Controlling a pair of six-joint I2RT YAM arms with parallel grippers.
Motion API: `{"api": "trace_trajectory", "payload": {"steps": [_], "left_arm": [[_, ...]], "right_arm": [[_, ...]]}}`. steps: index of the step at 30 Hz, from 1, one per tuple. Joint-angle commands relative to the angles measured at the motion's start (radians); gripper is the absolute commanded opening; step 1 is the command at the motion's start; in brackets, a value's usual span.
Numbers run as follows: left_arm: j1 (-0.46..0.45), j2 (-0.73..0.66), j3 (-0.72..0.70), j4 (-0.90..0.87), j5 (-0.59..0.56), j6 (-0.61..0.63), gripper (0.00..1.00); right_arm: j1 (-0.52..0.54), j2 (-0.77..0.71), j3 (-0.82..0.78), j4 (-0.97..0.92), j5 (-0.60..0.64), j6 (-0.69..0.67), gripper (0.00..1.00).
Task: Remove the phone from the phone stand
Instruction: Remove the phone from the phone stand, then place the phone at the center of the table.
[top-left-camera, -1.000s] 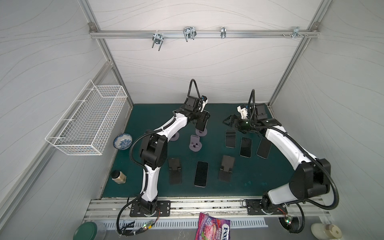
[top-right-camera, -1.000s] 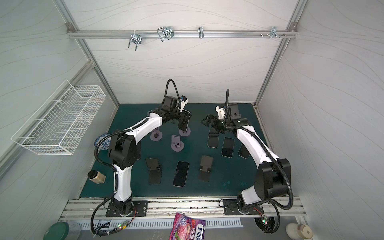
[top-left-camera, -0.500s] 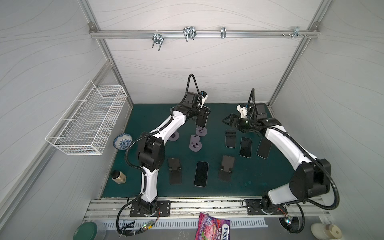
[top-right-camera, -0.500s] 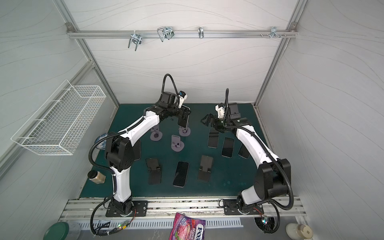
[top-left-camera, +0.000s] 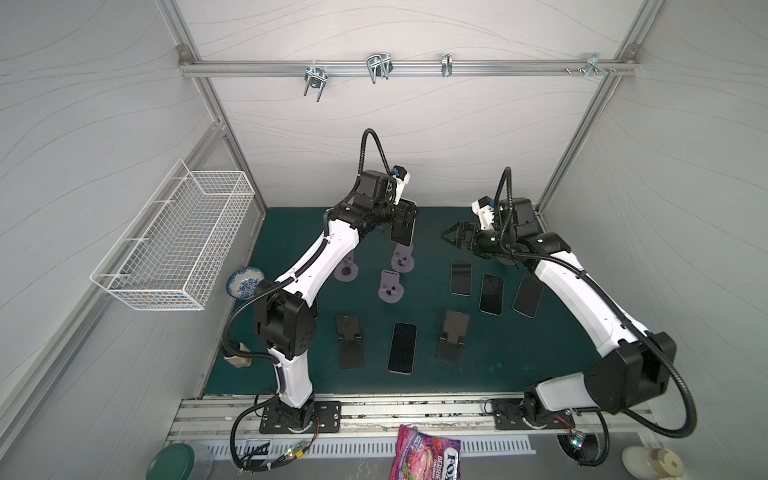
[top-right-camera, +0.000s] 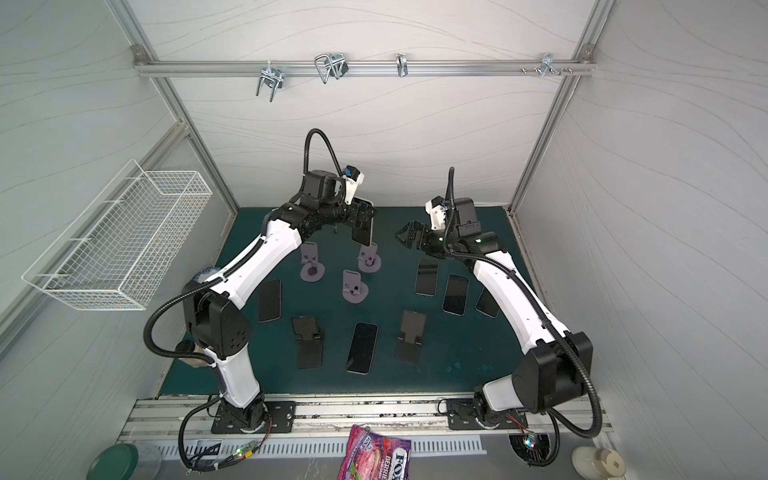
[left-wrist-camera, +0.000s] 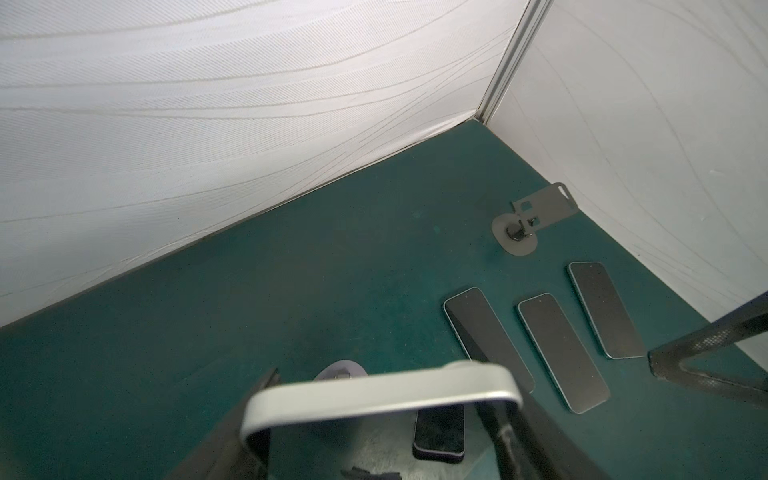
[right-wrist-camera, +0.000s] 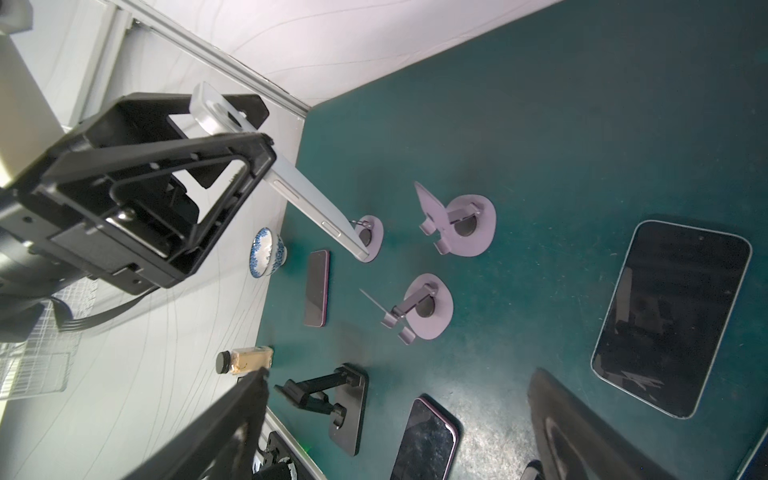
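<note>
- Far to the left of the phone stand (top-left-camera: 402, 261), we see a wire basket (top-left-camera: 174, 241) hanging on the side wall. A blue-patterned bowl (top-left-camera: 245, 282) sits nearer the stand, at the edge of the desk (top-left-camera: 519, 353).
- Directly above the stand, the left gripper (top-left-camera: 404, 215) is clamped tight on the upper end of the phone (top-left-camera: 402, 233).
- The phone hangs in the air over the stand with its lower end pointing down toward it. In the right wrist view the stand's cradle is bare, so the phone is off it.
- Two other purple stands (top-left-camera: 347, 268) are empty as well. One is just left of the phone stand and one just in front of it, toward the robot.
- Further in front of the stand, two black stands (top-left-camera: 349, 340) flank a dark phone lying flat (top-left-camera: 402, 347).
- To the right of the stand, the right gripper (top-left-camera: 451, 232) hovers above the desk. Its jaws are spread wide with nothing between them.
- Further right of the stand, and a little nearer the robot, three flat phones (top-left-camera: 491, 294) lie side by side, screens up.
</note>
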Motion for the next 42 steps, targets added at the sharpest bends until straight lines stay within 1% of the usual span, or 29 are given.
{"api": "trace_trajectory", "payload": {"steps": [1, 11, 16, 19, 24, 29, 33, 38, 42], "left_arm": [[-0.011, -0.103, 0.020, 0.008, 0.021, -0.048, 0.59], [-0.054, -0.282, -0.088, -0.106, 0.037, -0.181, 0.59], [-0.105, -0.345, -0.127, -0.154, 0.031, -0.203, 0.59], [-0.121, -0.360, -0.149, -0.173, 0.026, -0.228, 0.59], [-0.137, -0.358, -0.177, -0.196, 0.036, -0.273, 0.58], [-0.148, -0.360, -0.229, -0.172, 0.070, -0.295, 0.57], [-0.148, -0.336, -0.247, -0.173, 0.087, -0.307, 0.57], [-0.151, -0.284, -0.247, -0.184, 0.098, -0.312, 0.57], [-0.154, -0.236, -0.226, -0.208, 0.105, -0.312, 0.56]], "right_arm": [[0.032, -0.057, 0.036, -0.063, 0.041, 0.013, 0.98], [0.124, -0.176, 0.032, -0.157, 0.119, 0.043, 0.97], [0.136, -0.233, 0.003, -0.199, 0.133, 0.051, 0.97], [0.136, -0.259, -0.009, -0.221, 0.137, 0.050, 0.97], [0.135, -0.300, -0.038, -0.242, 0.158, 0.039, 0.97], [0.135, -0.297, -0.037, -0.278, 0.155, 0.024, 0.97], [0.134, -0.303, -0.060, -0.282, 0.163, 0.008, 0.97], [0.095, -0.334, -0.137, -0.236, 0.137, 0.015, 0.97], [0.050, -0.342, -0.164, -0.233, 0.105, 0.010, 0.97]]}}
